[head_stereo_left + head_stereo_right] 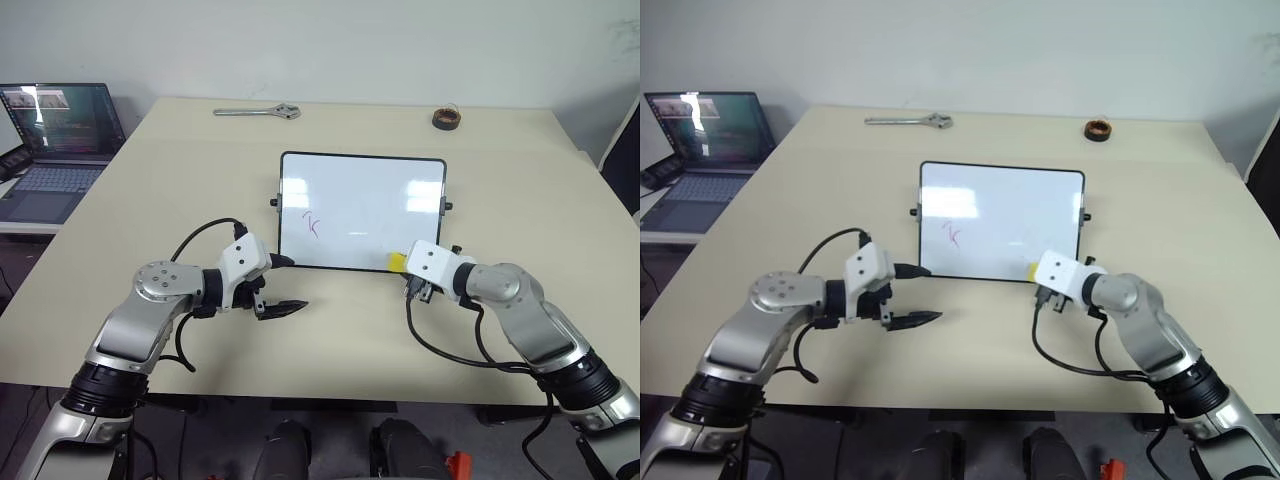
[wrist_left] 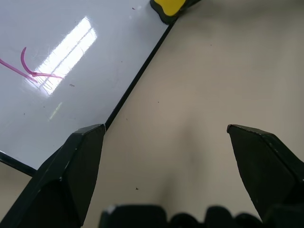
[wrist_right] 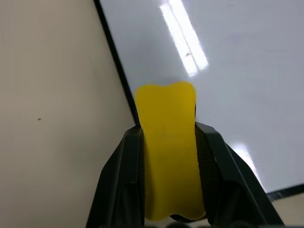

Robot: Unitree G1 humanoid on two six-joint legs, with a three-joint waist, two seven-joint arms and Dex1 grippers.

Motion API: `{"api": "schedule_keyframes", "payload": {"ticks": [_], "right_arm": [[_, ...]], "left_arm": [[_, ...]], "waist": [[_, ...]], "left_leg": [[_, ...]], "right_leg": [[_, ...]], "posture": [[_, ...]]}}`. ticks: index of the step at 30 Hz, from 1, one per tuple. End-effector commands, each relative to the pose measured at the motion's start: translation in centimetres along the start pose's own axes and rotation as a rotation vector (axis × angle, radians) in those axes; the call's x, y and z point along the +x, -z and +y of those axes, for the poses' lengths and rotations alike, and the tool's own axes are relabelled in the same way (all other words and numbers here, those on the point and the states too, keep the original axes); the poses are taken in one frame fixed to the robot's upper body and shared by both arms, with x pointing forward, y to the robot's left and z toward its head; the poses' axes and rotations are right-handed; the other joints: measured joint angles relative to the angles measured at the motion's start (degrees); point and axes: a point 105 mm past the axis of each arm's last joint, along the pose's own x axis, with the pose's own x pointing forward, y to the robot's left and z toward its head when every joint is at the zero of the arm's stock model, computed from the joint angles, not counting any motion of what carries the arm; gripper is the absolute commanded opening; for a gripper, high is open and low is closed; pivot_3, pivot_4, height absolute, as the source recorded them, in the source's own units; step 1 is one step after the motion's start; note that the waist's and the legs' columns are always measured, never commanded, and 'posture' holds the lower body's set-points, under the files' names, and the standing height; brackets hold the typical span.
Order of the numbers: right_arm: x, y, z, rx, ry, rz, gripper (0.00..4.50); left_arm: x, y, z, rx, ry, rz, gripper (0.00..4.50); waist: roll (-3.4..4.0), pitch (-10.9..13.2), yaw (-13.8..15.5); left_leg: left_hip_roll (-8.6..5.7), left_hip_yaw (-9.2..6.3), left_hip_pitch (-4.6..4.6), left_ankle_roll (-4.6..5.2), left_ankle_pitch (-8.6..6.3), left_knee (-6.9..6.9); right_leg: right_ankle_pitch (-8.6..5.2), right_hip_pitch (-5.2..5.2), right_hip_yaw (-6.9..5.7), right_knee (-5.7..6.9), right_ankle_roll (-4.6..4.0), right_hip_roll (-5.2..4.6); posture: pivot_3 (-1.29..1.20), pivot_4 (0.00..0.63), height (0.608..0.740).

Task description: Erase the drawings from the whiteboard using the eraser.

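Left eye view: whiteboard [image 1: 362, 210] stands tilted on the tabletop [image 1: 520, 190], long axis running across the robot's front. The drawings [image 1: 312, 224], thin red strokes, sit in the board's lower left part, well apart from the eraser [image 1: 397, 262]. The eraser is at the board's near edge, toward its right corner, pinched in the right gripper [image 1: 408, 275]. The left gripper [image 1: 285, 285] hovers over bare tabletop just off the board's near left corner, fingers spread, holding nothing.

Right eye view: same layout. Wrench [image 1: 910, 121] and wire coil [image 1: 1098, 130] lie beyond the board's far edge, out of the way.

Left wrist view: red strokes on the white surface; board frame runs diagonally; yellow eraser corner at the frame. Both left fingers wide apart over tabletop.

Right wrist view: right gripper clamped on the eraser's two long sides. The eraser's long axis runs along the fingers, its free end pointing onto the board across the frame.

Judgement: the step in hand is bringing the eraser to the marks. To do it well, keep the dark base flat on the surface, press lightly, and sweep leftward along the board to the strokes. The board may slide, so the left gripper could steady its near left edge.
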Motion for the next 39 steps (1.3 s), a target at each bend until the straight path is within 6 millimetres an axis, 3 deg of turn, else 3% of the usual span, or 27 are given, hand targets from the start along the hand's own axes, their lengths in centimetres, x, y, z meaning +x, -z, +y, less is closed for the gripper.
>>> {"api": "schedule_keyframes", "payload": {"ticks": [1,8,12,25,34,39], "right_arm": [[-1.3,2.7,-2.1,0.035,0.077,0.098,1.10],[-2.9,5.4,-2.7,-0.013,0.076,0.189,1.10],[-3.4,5.5,-3.2,-0.015,0.083,0.189,1.10],[-0.5,-0.6,-1.7,-0.033,0.033,-0.003,1.10],[1.8,-2.7,-0.9,-0.111,0.015,-0.041,1.09],[2.7,-3.8,-1.8,-0.052,0.054,-0.076,1.09]], "left_arm": [[-0.1,-1.2,0.2,0.043,0.002,-0.027,4.50],[-0.1,-1.2,0.1,0.042,0.000,-0.027,4.50],[-0.1,-1.2,0.1,0.041,-0.002,-0.027,4.50],[-0.2,-0.9,0.0,0.036,-0.004,-0.020,4.50],[-0.4,-0.8,0.0,0.032,-0.010,-0.018,4.50],[-0.4,-0.7,-0.1,0.031,-0.010,-0.016,4.50]], "waist": [[0.00,0.00,0.04],[-0.04,-0.02,0.04],[-0.04,-0.02,0.03],[-0.03,-0.02,-1.19],[-0.02,-0.01,-1.24],[-0.02,-0.01,-1.37]], "left_leg": [[0.00,-0.01,0.00,0.00,0.00,0.00],[0.00,-0.01,0.04,0.00,0.00,0.02],[0.00,0.01,0.11,0.00,0.00,0.03],[0.01,0.09,0.11,0.00,0.00,0.03],[0.02,0.03,0.01,0.00,0.00,-0.02],[0.02,0.04,0.05,0.00,0.00,-0.01]], "right_leg": [[0.00,0.00,0.00,0.00,0.00,0.00],[0.00,0.07,0.01,-0.01,0.00,0.00],[0.00,0.13,0.02,0.00,0.00,0.00],[0.03,0.03,0.03,0.02,-0.01,0.00],[0.03,-0.04,0.02,0.00,-0.02,0.00],[0.03,-0.04,0.02,0.03,-0.03,0.00]], "posture": [[0.00,0.150,0.740],[0.00,0.150,0.740],[0.00,0.150,0.740],[0.00,0.150,0.740],[0.00,0.150,0.740],[0.00,0.150,0.740]]}}
